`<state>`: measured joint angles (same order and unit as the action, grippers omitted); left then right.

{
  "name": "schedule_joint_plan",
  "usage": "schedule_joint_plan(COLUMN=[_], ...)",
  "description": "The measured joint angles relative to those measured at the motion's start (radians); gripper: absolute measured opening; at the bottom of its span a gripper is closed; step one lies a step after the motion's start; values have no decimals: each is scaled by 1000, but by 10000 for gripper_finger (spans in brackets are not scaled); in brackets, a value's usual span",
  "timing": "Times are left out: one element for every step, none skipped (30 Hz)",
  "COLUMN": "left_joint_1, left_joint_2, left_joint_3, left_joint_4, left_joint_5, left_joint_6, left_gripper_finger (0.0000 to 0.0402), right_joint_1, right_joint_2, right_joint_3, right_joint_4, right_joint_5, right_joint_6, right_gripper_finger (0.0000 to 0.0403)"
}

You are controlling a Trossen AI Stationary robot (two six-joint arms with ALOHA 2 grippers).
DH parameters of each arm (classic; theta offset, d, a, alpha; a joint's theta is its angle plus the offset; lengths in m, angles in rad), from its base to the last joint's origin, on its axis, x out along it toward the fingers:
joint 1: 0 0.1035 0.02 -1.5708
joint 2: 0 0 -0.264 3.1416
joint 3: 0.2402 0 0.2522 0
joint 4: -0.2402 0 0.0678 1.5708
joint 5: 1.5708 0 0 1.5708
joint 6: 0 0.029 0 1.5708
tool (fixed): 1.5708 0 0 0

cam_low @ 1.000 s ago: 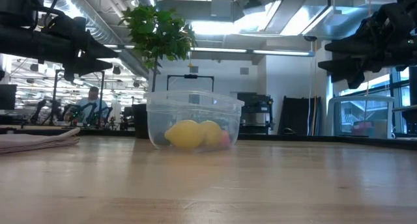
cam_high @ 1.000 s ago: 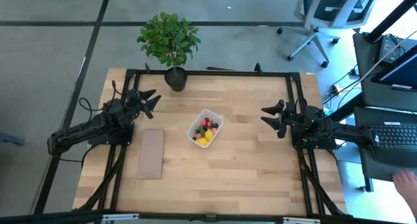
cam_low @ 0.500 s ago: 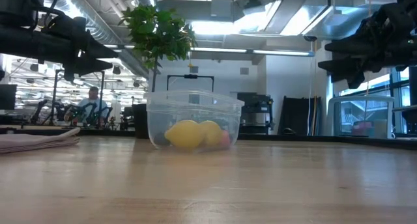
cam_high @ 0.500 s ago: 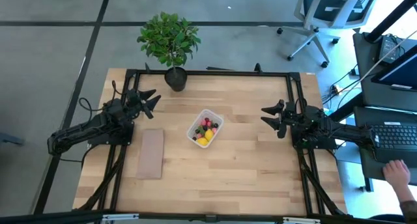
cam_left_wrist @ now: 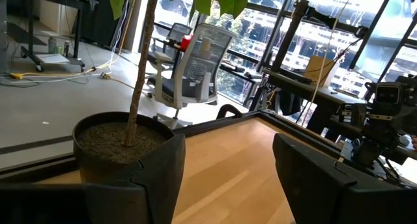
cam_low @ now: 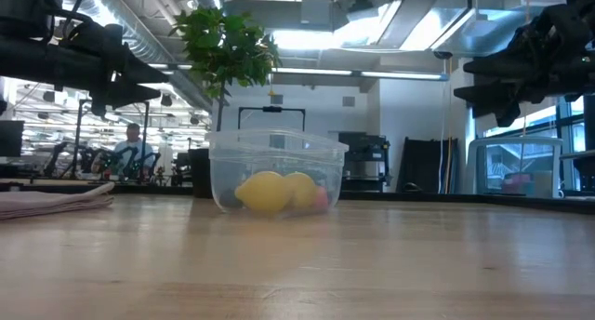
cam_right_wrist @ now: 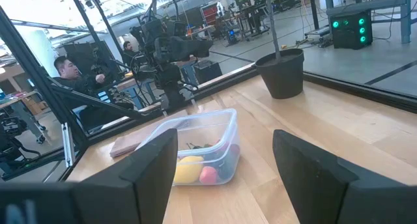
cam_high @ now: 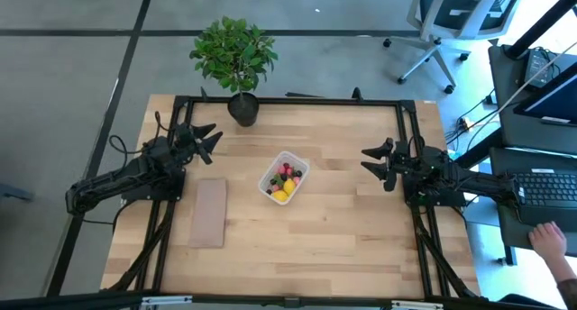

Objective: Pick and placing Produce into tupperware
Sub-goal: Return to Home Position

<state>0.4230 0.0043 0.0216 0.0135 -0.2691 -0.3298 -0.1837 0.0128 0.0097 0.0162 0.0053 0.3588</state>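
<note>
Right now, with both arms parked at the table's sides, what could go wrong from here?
1. The open left hand sits close to the potted plant; a swing that way might tip it.
2. The tupperware has no lid, so a knock could scatter the produce.
3. A person's hand lies beyond the table, behind the right hand, possibly within that arm's sweep.

You are looking at a pale wooden table (cam_high: 343, 229) with visible grain and a soft sheen. The tupperware (cam_low: 279, 153) is clear, glossy plastic. The produce (cam_low: 265, 192) looks smooth. The tan cloth (cam_high: 208, 213) and the dark plant pot (cam_high: 243, 110) are matt.
</note>
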Motion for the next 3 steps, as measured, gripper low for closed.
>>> schedule_joint_plan(left_joint_1=[0, 0, 0], left_joint_2=[0, 0, 0], left_joint_3=[0, 0, 0], left_joint_4=[0, 0, 0], left_joint_5=[0, 0, 0], left_joint_6=[0, 0, 0], left_gripper_finger=[225, 225, 225], right_joint_1=[0, 0, 0], right_joint_2=[0, 0, 0], right_joint_3=[0, 0, 0], right_joint_4=[0, 0, 0], right_joint_5=[0, 0, 0], right_joint_6=[0, 0, 0], right_gripper_finger=[252, 252, 252])
